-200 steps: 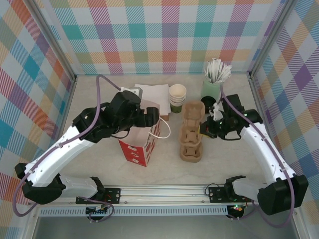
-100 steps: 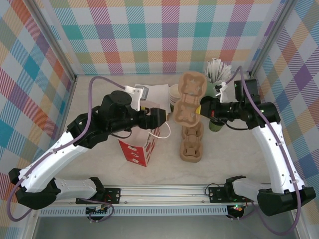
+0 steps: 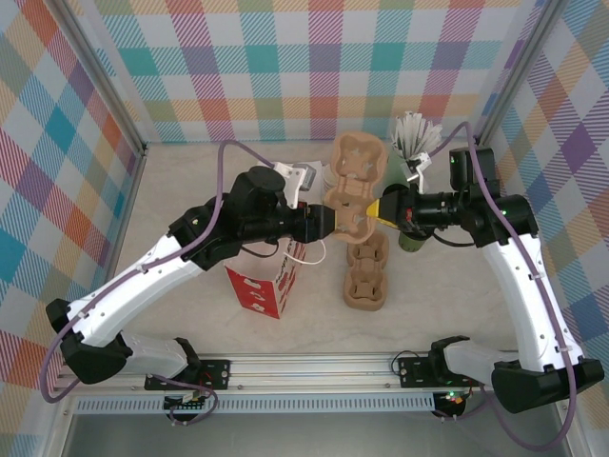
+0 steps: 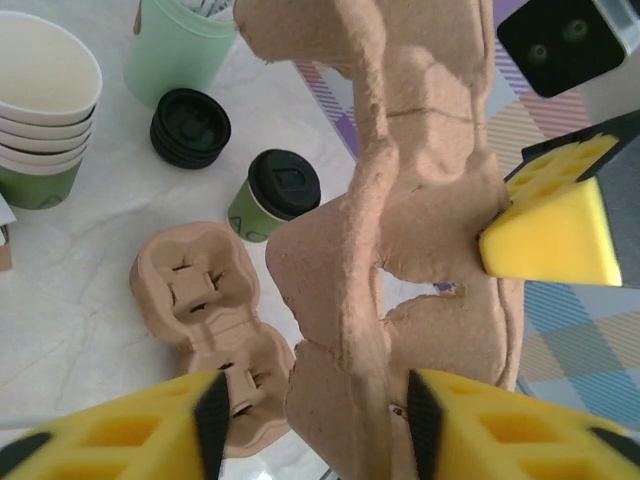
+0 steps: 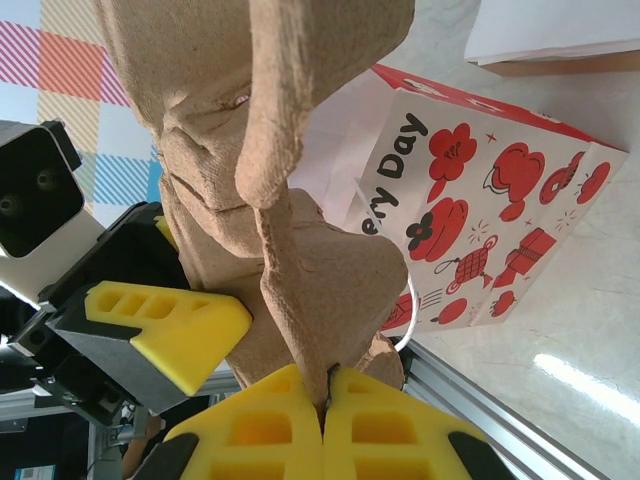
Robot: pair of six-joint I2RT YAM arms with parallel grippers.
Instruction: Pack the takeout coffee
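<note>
Plaid walls (image 3: 285, 67) in pastel checks enclose a pale marble table (image 3: 171, 181), and above it the scene has shifted within the last second. The pulp cup carrier (image 3: 354, 186), which lay on the stack of carriers (image 3: 366, 276), is now raised on edge in mid-air. The right gripper (image 5: 322, 400) pinches its rim, fingers pressed together on the pulp. The left gripper (image 4: 315, 420) has left the mouth of the red-and-white paper bag (image 3: 266, 281) and crossed over. Its jaws were wide and are now narrowing astride the carrier's opposite edge, with a gap showing on one side, so it is not yet clamped. This reads as a two-handed hold or handover of the carrier, probably to ready it for the bag. The takeout coffee (image 4: 268, 198), a small dark green cup with a black lid, stands untouched on the table beside the carrier stack, so the packing proper is not yet begun.
</note>
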